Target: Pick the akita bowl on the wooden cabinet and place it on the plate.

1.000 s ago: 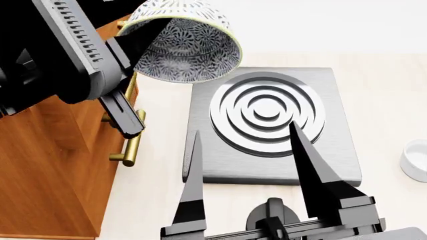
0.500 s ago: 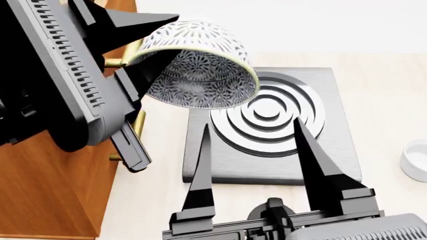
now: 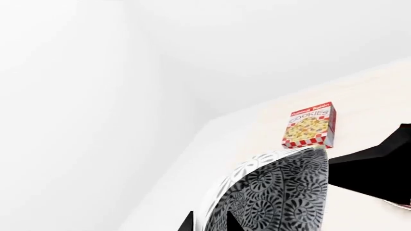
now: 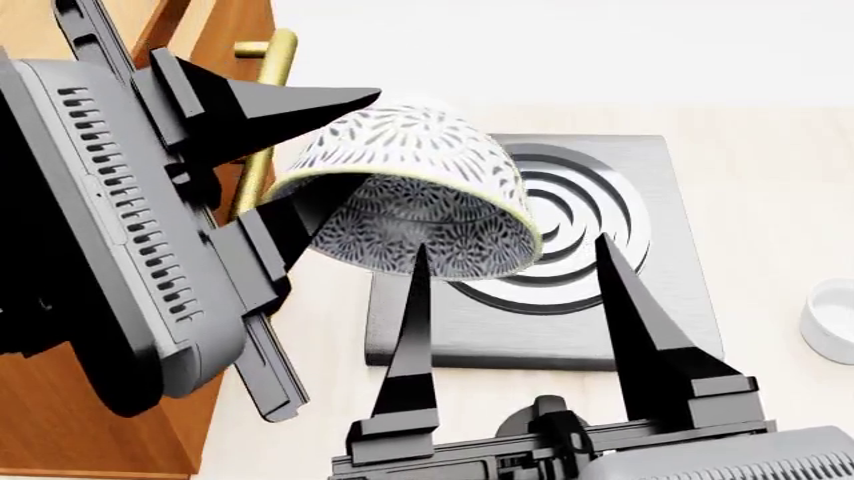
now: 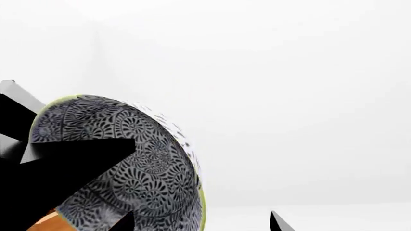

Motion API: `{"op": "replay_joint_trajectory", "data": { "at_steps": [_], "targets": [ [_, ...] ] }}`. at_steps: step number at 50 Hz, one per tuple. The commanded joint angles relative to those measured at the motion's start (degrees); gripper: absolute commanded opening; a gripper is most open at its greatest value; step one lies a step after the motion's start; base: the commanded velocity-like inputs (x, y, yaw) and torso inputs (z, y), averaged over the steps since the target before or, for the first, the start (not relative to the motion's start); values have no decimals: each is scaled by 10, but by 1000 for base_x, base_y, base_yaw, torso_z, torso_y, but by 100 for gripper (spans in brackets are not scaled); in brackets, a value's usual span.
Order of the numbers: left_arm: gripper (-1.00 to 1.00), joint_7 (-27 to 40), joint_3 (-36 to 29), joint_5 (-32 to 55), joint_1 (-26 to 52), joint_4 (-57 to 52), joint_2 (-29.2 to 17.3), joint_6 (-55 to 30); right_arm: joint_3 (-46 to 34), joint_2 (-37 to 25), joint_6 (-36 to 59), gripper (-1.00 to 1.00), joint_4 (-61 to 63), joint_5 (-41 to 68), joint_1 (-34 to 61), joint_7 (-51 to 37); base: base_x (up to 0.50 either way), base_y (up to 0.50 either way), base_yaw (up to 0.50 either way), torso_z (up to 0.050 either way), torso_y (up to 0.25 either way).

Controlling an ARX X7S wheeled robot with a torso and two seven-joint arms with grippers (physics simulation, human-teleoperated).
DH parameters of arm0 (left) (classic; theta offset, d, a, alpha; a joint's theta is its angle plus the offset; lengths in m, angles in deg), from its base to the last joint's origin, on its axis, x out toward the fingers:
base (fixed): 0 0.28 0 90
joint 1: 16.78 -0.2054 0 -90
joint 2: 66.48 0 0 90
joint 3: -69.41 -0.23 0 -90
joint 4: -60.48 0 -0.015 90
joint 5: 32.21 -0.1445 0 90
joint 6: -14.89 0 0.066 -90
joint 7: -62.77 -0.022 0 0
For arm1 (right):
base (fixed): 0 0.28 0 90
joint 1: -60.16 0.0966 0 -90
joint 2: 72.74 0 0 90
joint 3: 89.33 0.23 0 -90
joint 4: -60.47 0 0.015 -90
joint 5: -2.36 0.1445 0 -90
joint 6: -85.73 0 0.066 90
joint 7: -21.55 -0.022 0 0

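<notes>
Over one stove (image 4: 667, 300), left hand (image 4: 300, 155) grips one bowl (image 4: 427, 170)

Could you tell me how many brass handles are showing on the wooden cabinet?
1. A brass handle shows on the wooden cabinet, just behind the bowl held in the left tool. The arm covers much of the cabinet front, so others may be hidden.

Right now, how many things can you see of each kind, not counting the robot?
Bowls: 1, the bowl
Cups: 1, the cup
Cookie boxes: 1, the cookie box
Cabinets: 1, the cabinet
Stove plates: 1, the grey stove plate
Plates: 1, the plate
Total: 6
</notes>
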Motion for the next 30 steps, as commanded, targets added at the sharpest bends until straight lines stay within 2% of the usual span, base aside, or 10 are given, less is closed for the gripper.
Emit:
{"op": "replay_joint_trajectory", "data": {
  "at_steps": [1, 14, 15, 30],
  "targets": [
    [-100, 9, 2, 1, -14, -12, 3, 8, -1, 0, 2, 100, 5, -1, 1, -1, 0, 0, 0, 0, 0],
    [-100, 13, 8, 6, -17, -16, 2, 7, 3, 2, -7, 100, 3, -4, -5, -4, 0, 0, 0, 0, 1],
    [-100, 13, 12, 8, -17, -14, 3, 6, 4, 2, 12, -100, 2, 3, -1, -18, 0, 0, 0, 0, 0],
    [-100, 18, 16, 10, -31, -17, -4, 13, 20, 7, 15, -100, -6, 29, -4, -46, 0, 0, 0, 0, 0]
  ]
}}
